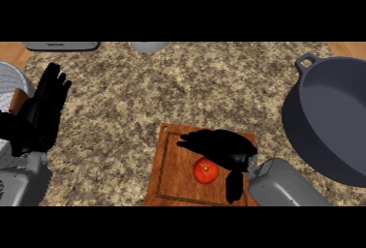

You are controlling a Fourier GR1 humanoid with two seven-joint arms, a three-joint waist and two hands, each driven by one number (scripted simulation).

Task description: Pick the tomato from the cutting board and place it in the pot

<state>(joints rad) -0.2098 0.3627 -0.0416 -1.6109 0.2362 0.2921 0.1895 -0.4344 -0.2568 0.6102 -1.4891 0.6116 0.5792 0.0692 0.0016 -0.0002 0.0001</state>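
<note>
A red tomato [205, 171] lies on the brown wooden cutting board [172, 169] at the lower middle of the counter. My right hand [223, 147] hovers over the board just above and to the right of the tomato, fingers spread toward the left and thumb pointing down beside it, not closed round it. The large dark grey pot [336, 121] stands at the right edge, its small handle at the top. My left hand [43, 109] rests open at the left edge, fingers up.
A grey appliance [61, 45] and a pale round object [148, 46] sit at the counter's far edge. A round grey item [13, 77] shows at the far left, behind my left hand. Speckled counter lies between board and pot.
</note>
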